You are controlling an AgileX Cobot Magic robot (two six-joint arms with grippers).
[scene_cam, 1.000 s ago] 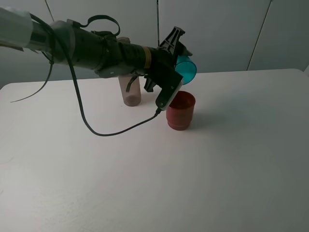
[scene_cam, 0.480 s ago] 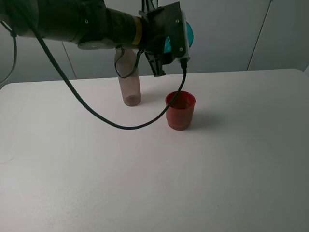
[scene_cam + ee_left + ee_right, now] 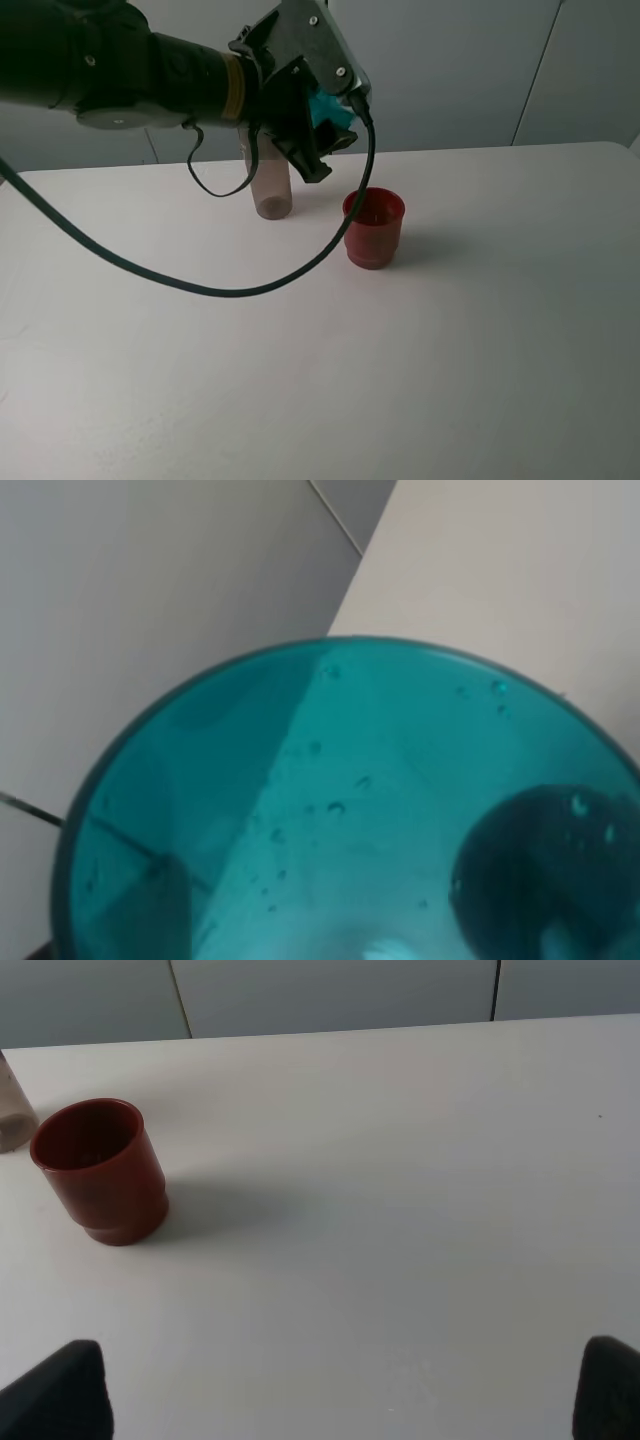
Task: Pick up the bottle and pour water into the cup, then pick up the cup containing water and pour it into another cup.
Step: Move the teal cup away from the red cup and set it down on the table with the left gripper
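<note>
Teal cup (image 3: 322,108) | held clamped in left gripper (image 3: 318,125), raised above table left of red cup (image 3: 374,228) | has swung back from tilt: pour judged finished | right gripper jaws apart, empty.

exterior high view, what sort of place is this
Probably a robot test bench in a lab or office: a plain white table, grey wall panels behind it, and only a bottle and a red cup set out.

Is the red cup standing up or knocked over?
Standing up. The red cup rests on its narrow base on the table, with its open mouth facing up, in both the high and right wrist views.
</note>
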